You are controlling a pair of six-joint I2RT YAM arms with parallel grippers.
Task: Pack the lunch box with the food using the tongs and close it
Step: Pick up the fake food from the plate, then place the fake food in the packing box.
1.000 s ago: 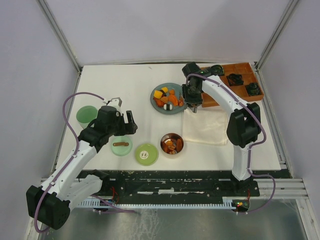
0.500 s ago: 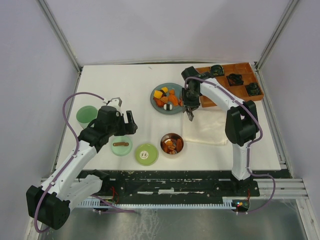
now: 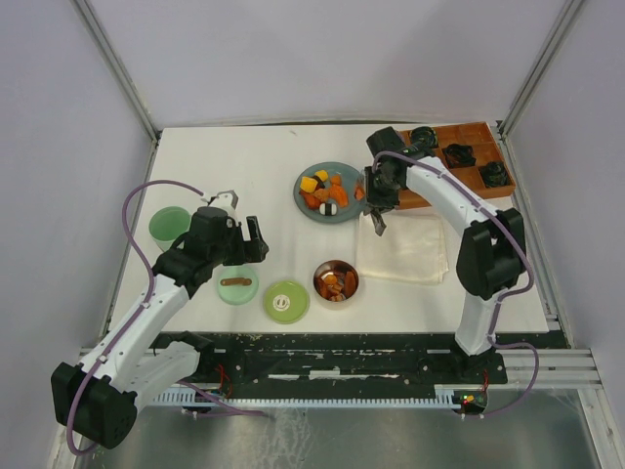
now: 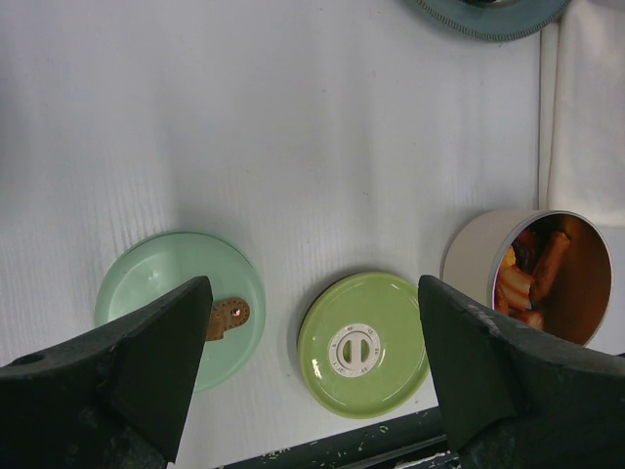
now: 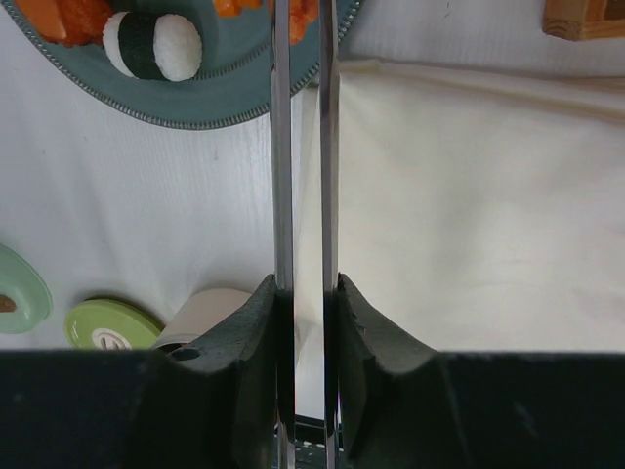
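Right end effector [image 5: 305, 303] clamped on the one tongs [image 5: 282, 147]; left end effector [image 4: 312, 318] wide open, empty. Two lids: mint lid [image 4: 156, 283], lime lid [image 4: 363, 344]. One steel bowl [image 4: 532, 274].

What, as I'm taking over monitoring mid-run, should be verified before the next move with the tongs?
1. Grip on the long silver metal tongs: ok; the right gripper is shut on both blades.
2. Food between the tong tips: cannot tell; the tips leave the right wrist view over the grey-blue round plate.
3. Food left to pick: ok; a black-and-white roll and orange pieces lie on the plate.
4. Small steel bowl open: ok; its lime-green round lid lies beside it.
5. Left gripper out of the way: ok; open and empty, away from the plate.
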